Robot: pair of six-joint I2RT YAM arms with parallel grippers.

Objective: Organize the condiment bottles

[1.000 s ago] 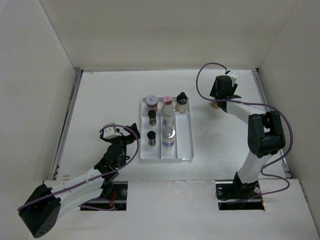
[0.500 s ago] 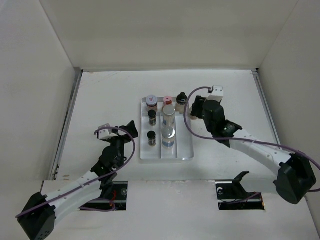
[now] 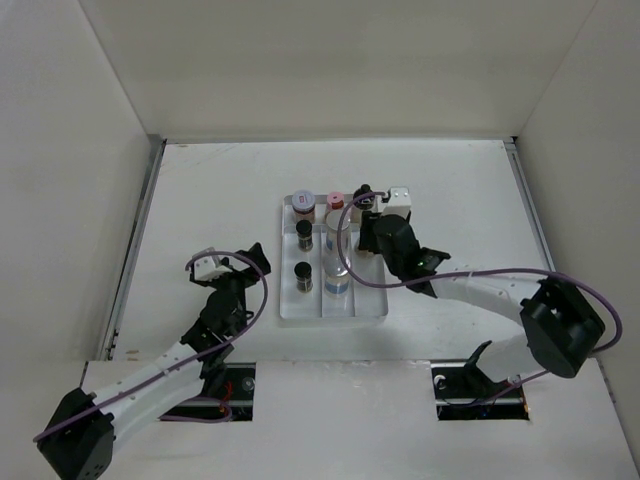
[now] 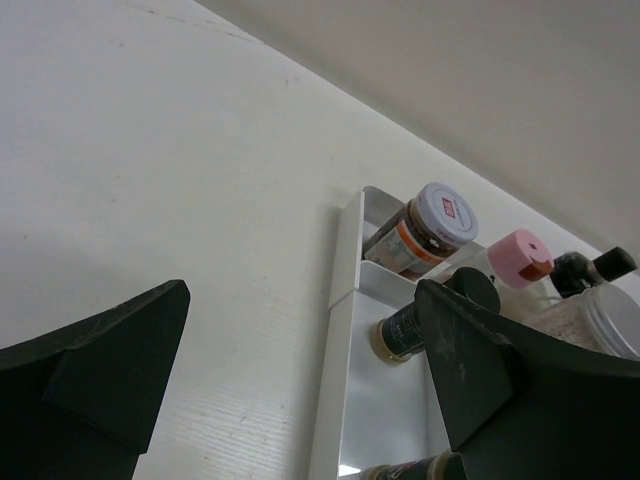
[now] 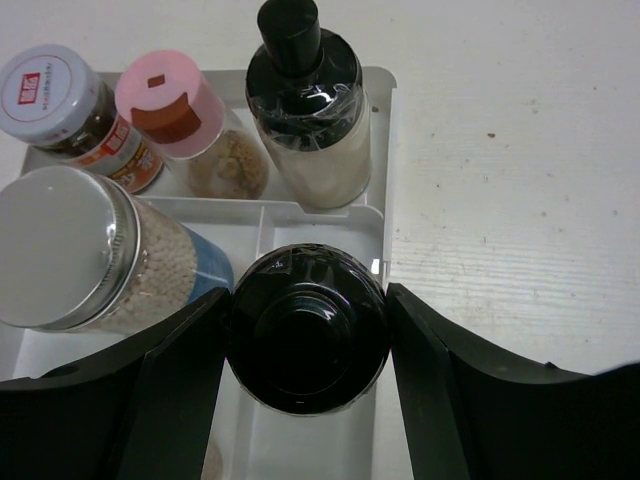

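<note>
The condiment bottles stand in a white divided tray (image 3: 286,312). At its back are a white-lidded brown jar (image 3: 302,204), a pink-capped shaker (image 3: 336,200) and a clear bottle with a black knob cap (image 3: 364,193). Two dark black-lidded jars (image 3: 304,233) stand in the left lane and silver-lidded jars (image 3: 338,272) in the middle lane. My right gripper (image 3: 372,236) is shut on a second black-knob-capped bottle (image 5: 308,328) and holds it over the tray's right lane (image 5: 385,215). My left gripper (image 3: 250,262) is open and empty, left of the tray.
White walls close the table at the back and both sides. In the left wrist view the tray's left wall (image 4: 335,380) lies between my open fingers, with the white-lidded jar (image 4: 440,215) and the pink cap (image 4: 520,255) beyond.
My right arm has swung from the back right of the table leftward to the tray, carrying the black-capped bottle. My left gripper has shifted only slightly.
</note>
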